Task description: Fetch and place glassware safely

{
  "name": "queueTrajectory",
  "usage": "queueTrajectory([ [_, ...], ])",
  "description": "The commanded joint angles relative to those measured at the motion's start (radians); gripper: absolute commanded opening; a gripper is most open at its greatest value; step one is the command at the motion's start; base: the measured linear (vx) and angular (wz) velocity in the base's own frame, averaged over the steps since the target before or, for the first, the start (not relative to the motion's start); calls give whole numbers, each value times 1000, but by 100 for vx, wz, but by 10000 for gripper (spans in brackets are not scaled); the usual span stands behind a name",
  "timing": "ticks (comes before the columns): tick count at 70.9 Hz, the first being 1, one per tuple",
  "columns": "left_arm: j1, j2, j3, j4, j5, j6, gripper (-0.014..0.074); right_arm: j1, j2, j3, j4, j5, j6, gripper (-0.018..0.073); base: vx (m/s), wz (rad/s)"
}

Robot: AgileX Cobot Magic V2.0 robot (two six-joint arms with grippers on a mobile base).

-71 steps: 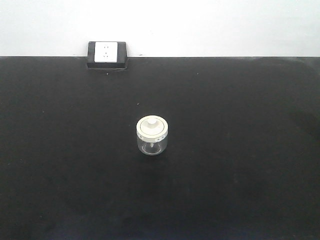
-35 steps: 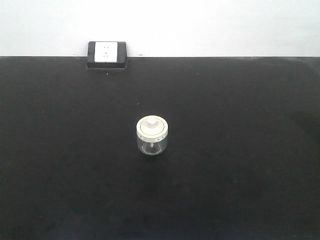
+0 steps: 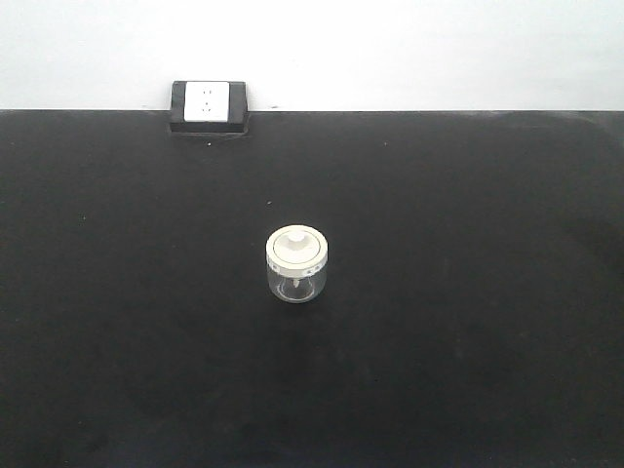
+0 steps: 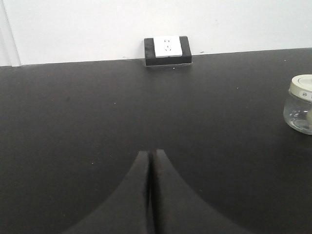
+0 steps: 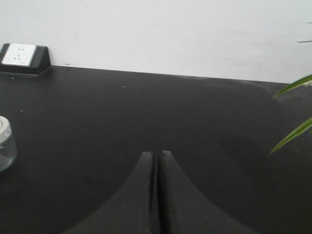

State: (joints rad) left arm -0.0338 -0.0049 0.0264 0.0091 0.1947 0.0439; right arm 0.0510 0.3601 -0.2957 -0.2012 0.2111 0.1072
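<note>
Black tabletop [image 3: 468, 322] fills the front view up to a white wall [image 3: 390, 49], with wide bare surface on every side of the jar. Against the far edge, left of centre, sits a black socket block [image 3: 208, 106] with a white face. Green leaf tips [image 5: 292, 112] enter the right wrist view's edge. Both the left gripper [image 4: 150, 161] and right gripper [image 5: 157, 161] have their fingers pressed together, holding nothing, well apart from the jar. The glass jar [image 3: 296, 265] stands upright mid-table, lid [image 3: 296, 246] on, knob pointing up; contents unclear.
</note>
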Motion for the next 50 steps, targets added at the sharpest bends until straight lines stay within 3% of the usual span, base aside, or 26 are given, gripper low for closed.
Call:
queueTrajectory([
  [1, -1, -18, 30, -9, -78, -10, -7, -51, 1, 13, 147, -126, -143, -1, 0, 0],
  [15, -1, -18, 30, -9, -78, -10, -7, -67, -87, 149, 176, -232, -150, -1, 0, 0],
  [38, -1, -18, 30, -9, -78, -10, -7, -67, -326, 333, 168, -232, -150, -1, 0, 0],
  [50, -1, -19, 30, -9, -78, -10, -7, -66, -381, 343, 167, -177, -150, -1, 0, 0],
])
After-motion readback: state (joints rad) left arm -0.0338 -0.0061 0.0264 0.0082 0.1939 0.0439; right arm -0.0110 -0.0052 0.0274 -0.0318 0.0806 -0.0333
